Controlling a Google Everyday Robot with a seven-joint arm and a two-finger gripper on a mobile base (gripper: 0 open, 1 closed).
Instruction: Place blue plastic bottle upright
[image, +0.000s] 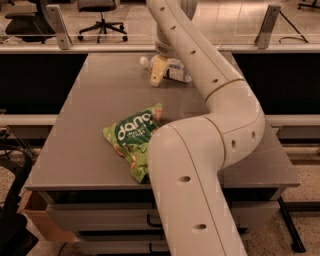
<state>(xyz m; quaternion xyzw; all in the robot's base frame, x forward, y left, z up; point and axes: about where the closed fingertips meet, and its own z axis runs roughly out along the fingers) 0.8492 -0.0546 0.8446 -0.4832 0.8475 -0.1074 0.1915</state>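
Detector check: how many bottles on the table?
1: small clear plastic bottle with white cap, lying at the grey table's far edge, gripper at it. Arm may hide more.

One desk (90, 125) carries one blue plastic bottle (176, 71), right at the one gripper (156, 75), and one green snack bag (131, 140) nearer than it. Two office chairs (102, 12) stand beyond.

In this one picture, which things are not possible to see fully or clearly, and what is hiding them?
Camera view:
- Blue plastic bottle, lying at the table's far side: the gripper covers part of it. Whether the gripper holds it cannot be told, and the label print is too small to read.
- Green snack bag: the robot arm hides its right end.
- Table: the arm hides its front right part.
- Office chair: cut off by the top edge.
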